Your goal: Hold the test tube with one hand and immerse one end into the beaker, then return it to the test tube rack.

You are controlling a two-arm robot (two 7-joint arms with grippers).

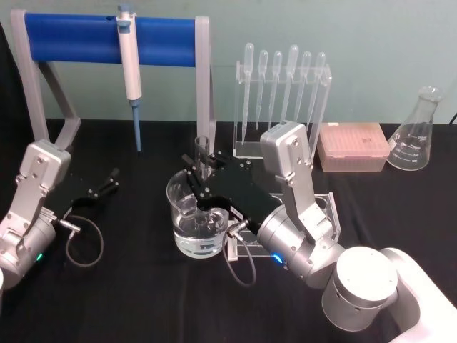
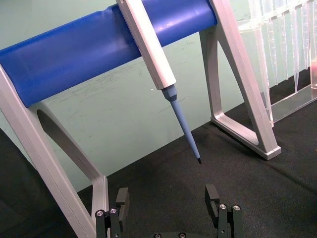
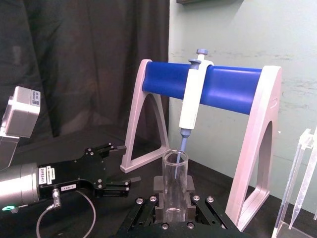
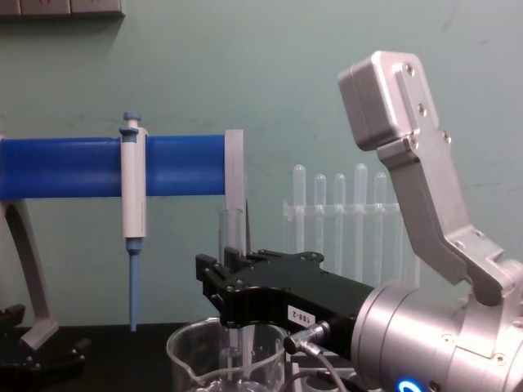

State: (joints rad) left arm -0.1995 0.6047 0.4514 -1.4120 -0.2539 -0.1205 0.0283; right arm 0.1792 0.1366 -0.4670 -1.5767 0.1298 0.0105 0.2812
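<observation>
Over toward the table's (image 1: 143, 286) left edge the left gripper (image 2: 167, 198) hangs idle, its fingers spread with nothing between them, facing the blue-barred stand (image 1: 71, 32) along the back edge where the pipettor (image 1: 128, 57) hangs.

Near the middle, a little toward the front edge, stands the beaker (image 1: 196, 214) with clear liquid low in it. The right gripper (image 3: 175, 206) reaches in over its rim, pincers clamped on the test tube (image 4: 231, 237), which stands upright with its open mouth up and its rounded end down inside the beaker. From the chest view the lower end looks to be down in the glass, though I can't quite swear it has met the liquid.

So I'd say this is the dipping step, at or close to its lowest point. Next, I'd judge, comes a straight lift until the tube clears the rim, then a carry rightward to the test tube rack (image 1: 330, 204), the clear frame tucked behind the right arm. That calls for keeping the tube vertical and lining it up over a hole before easing off.

Along the back edge to the right stand the pipettes (image 1: 282, 78), a pink tip box (image 1: 353, 146) and a flask (image 1: 418, 132).
</observation>
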